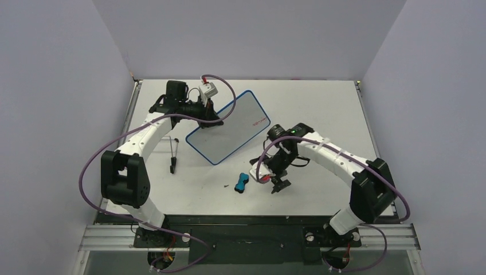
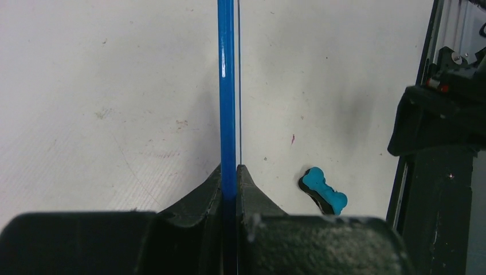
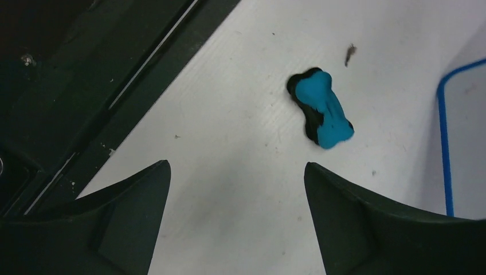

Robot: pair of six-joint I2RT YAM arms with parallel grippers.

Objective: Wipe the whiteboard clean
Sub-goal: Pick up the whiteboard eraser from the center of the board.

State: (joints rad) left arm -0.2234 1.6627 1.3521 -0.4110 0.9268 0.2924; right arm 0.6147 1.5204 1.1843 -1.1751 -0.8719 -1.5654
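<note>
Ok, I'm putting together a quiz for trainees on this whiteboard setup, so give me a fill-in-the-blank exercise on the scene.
1. The left gripper is shut on the whiteboard, whose thin rim is ____.
2. The writing on the whiteboard is ____.
3. The right gripper is ____, holding nothing.
4. The eraser lies on the table, nearer the ____ gripper.
Missing words: blue; red; open; right.

whiteboard (image 1: 229, 127): held at a slant over mid-worktop (image 1: 321, 103), behind the eraser (image 1: 241, 183), its left edge sitting between the fingers of the left claw (image 2: 229, 175).
eraser: lying on the worktop, nearer the arms than the whiteboard, apart from it.
right claw (image 1: 276, 184): hanging just right of the eraser, not touching it.
</note>
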